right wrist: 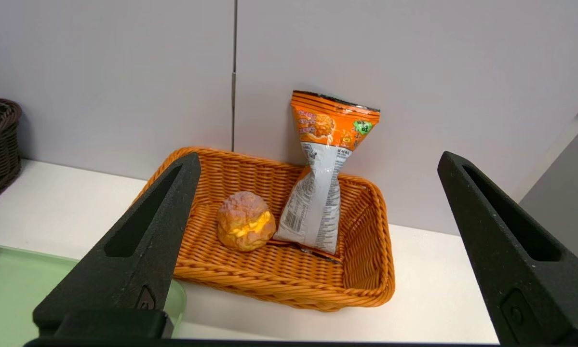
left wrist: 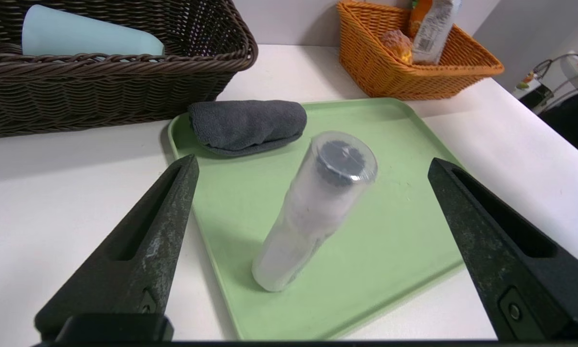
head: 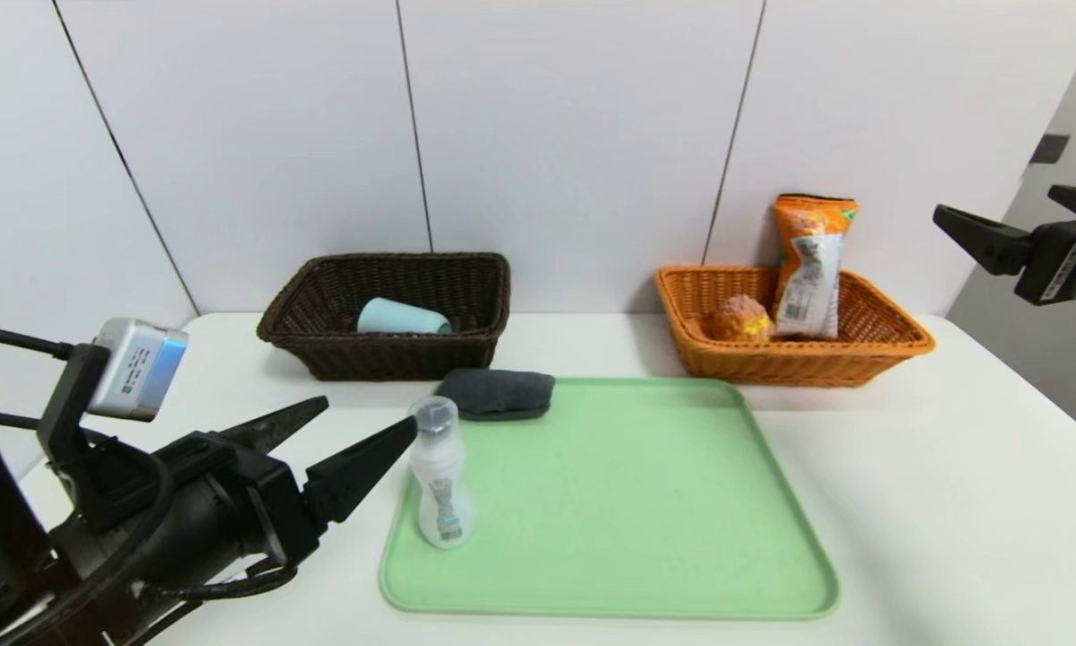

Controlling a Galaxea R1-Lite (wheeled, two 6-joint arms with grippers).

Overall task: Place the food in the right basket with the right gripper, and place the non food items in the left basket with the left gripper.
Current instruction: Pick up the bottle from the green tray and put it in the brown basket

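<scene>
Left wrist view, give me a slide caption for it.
Open left gripper short of a grey-capped bottle on the green tray, not gripping it, rolled cloth nearby.

Behind the white table [head: 950, 431], which serves as the landmark, a plain pale panelled wall [head: 573, 135] rises from its back edge, divided by thin dark seams that run up it, some of them slanting in the head view. Beyond the table's right side, past the end of the panels, stands a grey surface [head: 1062, 215] with a small dark fitting [head: 1049, 149] high on it, above the level of the tabletop, and near that same side are some loose cables [left wrist: 558, 77]. Light falls brightly over the table, with soft, faint shadows on its top.
</scene>
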